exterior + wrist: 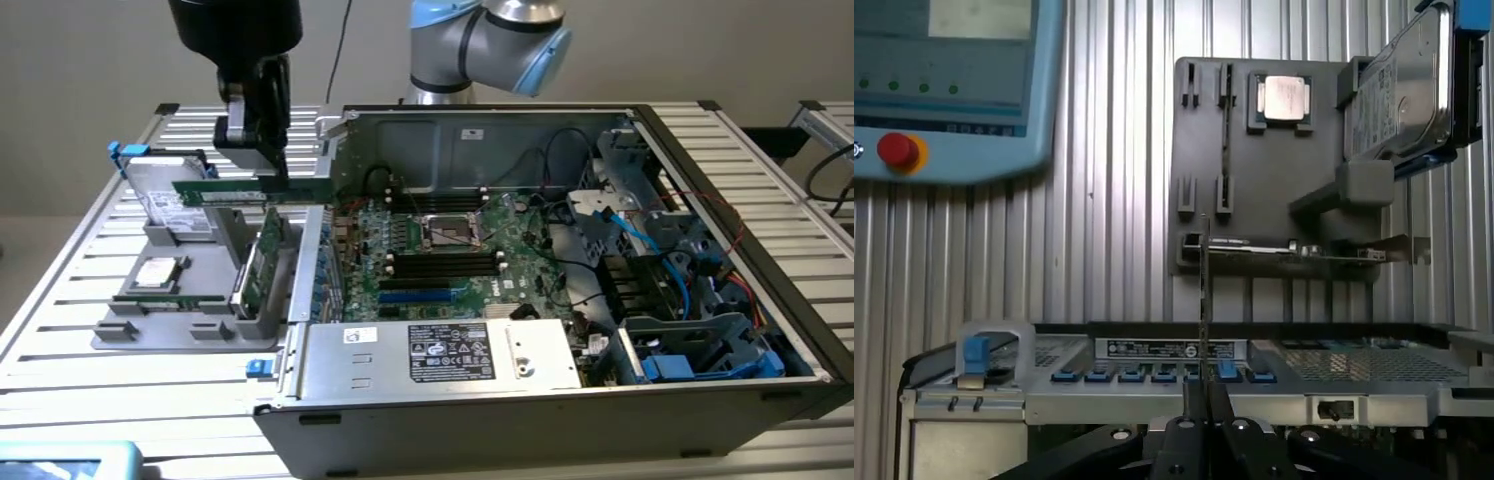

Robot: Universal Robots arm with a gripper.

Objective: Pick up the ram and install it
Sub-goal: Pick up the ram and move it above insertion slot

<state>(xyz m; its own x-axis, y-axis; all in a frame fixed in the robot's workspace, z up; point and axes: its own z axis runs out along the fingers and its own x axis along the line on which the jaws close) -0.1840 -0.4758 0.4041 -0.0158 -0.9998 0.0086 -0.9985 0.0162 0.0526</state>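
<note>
The ram (254, 190), a long thin green stick, hangs level in the air above the grey holder tray (147, 300), at the exterior view's left of the open computer case (747, 250). My gripper (256, 160) is shut on the ram's top edge from above. In the wrist view the ram (1202, 300) shows edge-on as a thin line running out from between the black fingers (1222, 432) of the gripper (1200, 425). The black and blue memory slots (441, 268) lie on the motherboard inside the case, to the exterior view's right of the ram.
A green expansion card (271, 250), a processor chip (160, 270) and a hard drive (167, 205) sit on the grey holder tray. The power supply box (427, 350) fills the case's near side. A teach pendant (944, 90) with a red button lies on the slatted table.
</note>
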